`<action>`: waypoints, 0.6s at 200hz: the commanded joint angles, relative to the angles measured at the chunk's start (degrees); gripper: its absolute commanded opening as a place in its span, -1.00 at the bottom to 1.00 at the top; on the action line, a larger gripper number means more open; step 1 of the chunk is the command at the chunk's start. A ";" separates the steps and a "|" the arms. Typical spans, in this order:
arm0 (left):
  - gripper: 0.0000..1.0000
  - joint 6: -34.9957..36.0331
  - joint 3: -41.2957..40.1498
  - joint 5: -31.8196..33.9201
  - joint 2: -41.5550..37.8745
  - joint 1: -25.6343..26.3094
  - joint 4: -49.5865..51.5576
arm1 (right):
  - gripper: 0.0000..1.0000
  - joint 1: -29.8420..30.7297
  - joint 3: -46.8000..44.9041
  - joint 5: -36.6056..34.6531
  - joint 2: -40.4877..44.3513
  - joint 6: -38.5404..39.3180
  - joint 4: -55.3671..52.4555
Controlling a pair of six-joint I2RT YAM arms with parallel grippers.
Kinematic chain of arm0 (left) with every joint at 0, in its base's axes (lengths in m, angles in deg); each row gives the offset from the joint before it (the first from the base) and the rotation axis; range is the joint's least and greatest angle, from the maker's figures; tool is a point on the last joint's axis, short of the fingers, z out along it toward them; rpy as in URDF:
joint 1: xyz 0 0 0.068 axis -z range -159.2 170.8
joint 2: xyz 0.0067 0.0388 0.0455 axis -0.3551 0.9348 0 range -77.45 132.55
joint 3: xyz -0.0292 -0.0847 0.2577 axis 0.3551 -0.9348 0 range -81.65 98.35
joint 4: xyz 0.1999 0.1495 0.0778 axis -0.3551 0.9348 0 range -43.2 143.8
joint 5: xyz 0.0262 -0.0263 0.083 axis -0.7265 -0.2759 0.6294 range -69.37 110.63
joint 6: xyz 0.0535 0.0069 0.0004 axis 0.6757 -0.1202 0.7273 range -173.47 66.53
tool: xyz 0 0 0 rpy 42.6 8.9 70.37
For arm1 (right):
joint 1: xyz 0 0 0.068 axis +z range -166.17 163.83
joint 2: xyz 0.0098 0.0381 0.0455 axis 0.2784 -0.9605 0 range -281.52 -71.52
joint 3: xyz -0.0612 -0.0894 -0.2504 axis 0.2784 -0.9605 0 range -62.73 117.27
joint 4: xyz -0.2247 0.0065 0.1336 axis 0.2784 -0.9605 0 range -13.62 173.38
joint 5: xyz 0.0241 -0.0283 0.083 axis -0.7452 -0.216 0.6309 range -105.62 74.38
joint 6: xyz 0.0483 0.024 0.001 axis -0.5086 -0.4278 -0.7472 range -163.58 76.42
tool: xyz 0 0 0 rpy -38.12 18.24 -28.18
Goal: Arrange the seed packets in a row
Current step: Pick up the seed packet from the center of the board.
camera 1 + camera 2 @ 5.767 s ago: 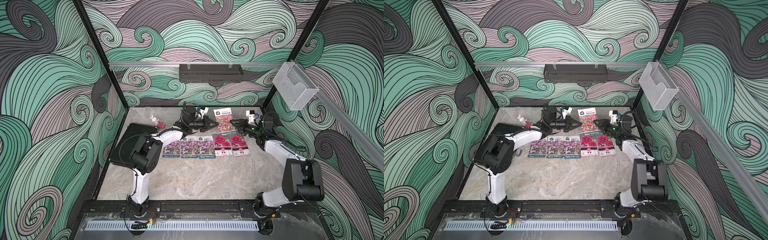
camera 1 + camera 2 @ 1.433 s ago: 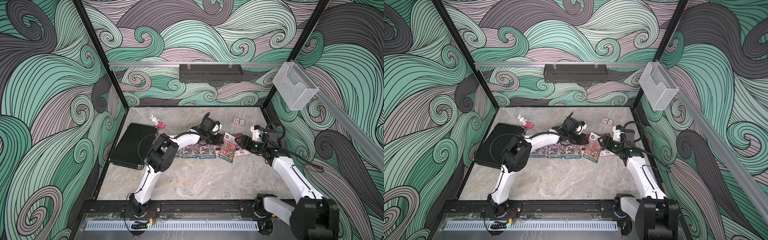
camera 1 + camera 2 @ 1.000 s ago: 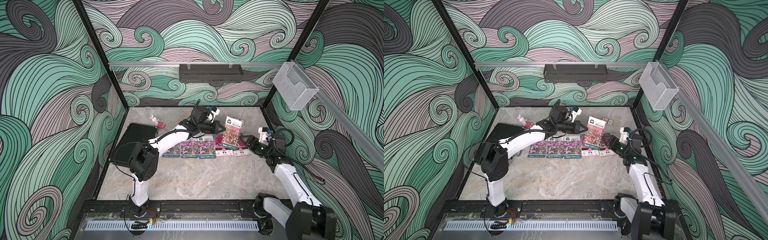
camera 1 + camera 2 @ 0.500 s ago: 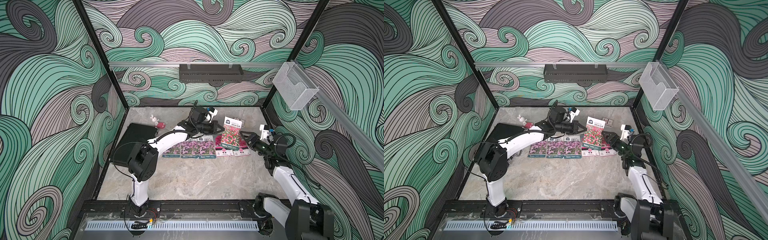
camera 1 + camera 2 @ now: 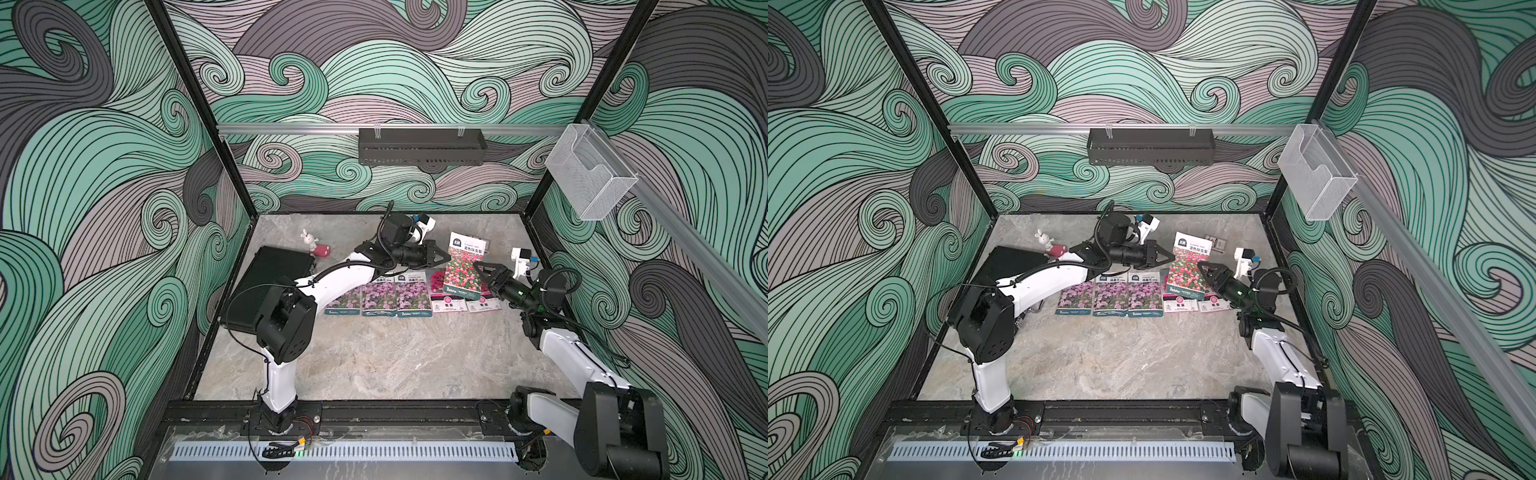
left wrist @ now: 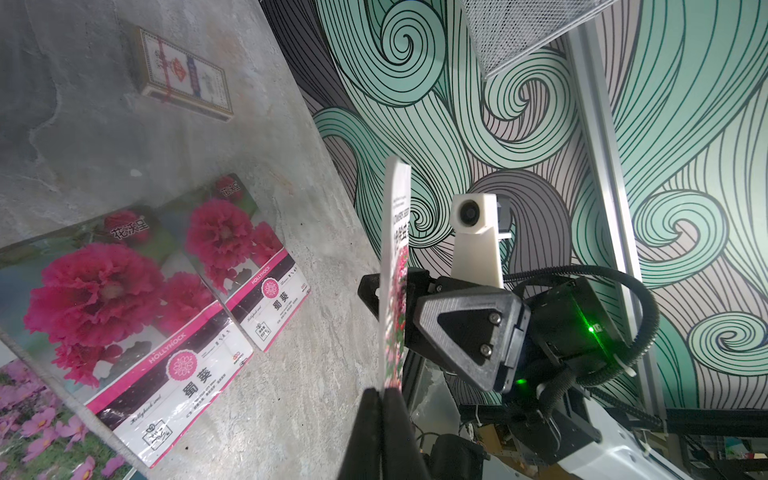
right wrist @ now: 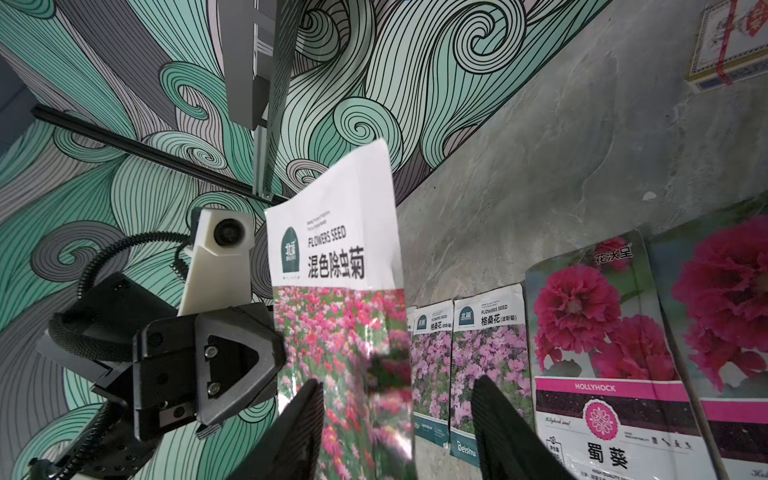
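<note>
Spreading across the enclosure floor, the grey marbled stone worktop (image 5: pixel 374 365) carries a flat black ribbed slab (image 5: pixel 266 291) along its left side. Five glossy rectangular seed packets lie flat in a row across the middle. Three purple-pink packets (image 5: pixel 379 297) sit edge to edge, followed by two magenta hollyhock packets (image 6: pixel 108 299) whose film catches the glare.

The sixth, the mixed red-pink packet (image 5: pixel 463 270) with a white header band, is off the worktop. It is held upright above the hollyhock pair, with its printed face turned toward the front.

The left tool (image 5: pixel 445 261) is clenched on one long edge of this packet, its thin black fingers (image 6: pixel 374 419) pressed flat against both faces. The right tool (image 5: pixel 478 270) meets the opposite edge with its jaws parted, one finger on either side of the sheet without pinching it.

Near the back wall lies a small beige-and-red patterned box (image 6: pixel 183 77). A tiny white rabbit figurine (image 5: pixel 307 237) stands by the slab's far corner.
</note>
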 commanded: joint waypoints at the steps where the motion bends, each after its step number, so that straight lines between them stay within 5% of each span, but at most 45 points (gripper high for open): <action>1: -1.00 -1.20 -0.06 -1.48 -1.88 -0.05 -2.49 | 0.04 0.73 -1.04 0.52 -1.19 -3.47 7.00; 54: -1.00 -0.76 -0.16 -1.43 -0.72 -0.10 -2.02 | -0.54 1.89 -0.58 -0.22 -0.60 -2.92 6.32; 120: -1.00 1.69 0.54 0.06 0.60 -0.09 0.99 | -0.86 2.96 5.60 -3.39 3.84 8.30 -12.21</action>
